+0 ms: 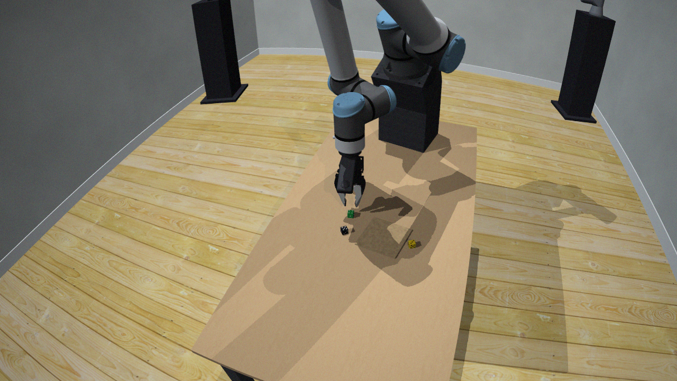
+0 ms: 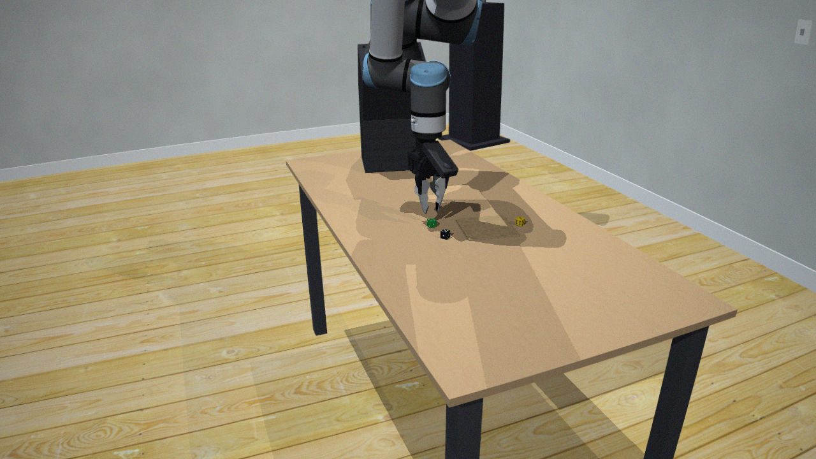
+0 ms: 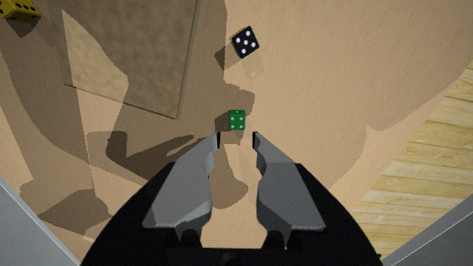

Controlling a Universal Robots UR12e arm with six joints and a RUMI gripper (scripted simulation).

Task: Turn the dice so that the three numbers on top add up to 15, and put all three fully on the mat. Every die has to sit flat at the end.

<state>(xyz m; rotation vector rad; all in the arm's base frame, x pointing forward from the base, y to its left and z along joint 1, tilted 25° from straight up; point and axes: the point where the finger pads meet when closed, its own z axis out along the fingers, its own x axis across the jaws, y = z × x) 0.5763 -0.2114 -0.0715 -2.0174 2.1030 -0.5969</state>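
Observation:
A green die [image 1: 350, 213] [image 2: 431, 222] [image 3: 236, 120] lies flat on the table, just off the left edge of the thin brown mat [image 1: 378, 239] [image 2: 484, 229] [image 3: 148, 55]. A black die [image 1: 344, 230] [image 2: 445, 233] [image 3: 245, 42] lies near it, also off the mat, with five pips up. A yellow die [image 1: 412, 244] [image 2: 520, 221] [image 3: 16, 9] lies off the mat's opposite side. My gripper [image 1: 350, 201] [image 2: 431, 206] [image 3: 236, 132] hangs a little above the green die. Its fingers stand slightly apart with nothing between them.
The wooden table [image 1: 331, 308] [image 2: 570, 285] carries the mat near its middle. The robot's dark base [image 1: 411, 108] stands at the table's far end. Two dark pillars [image 1: 217, 47] [image 1: 584, 61] stand on the floor beyond. The table's left edge is near the dice.

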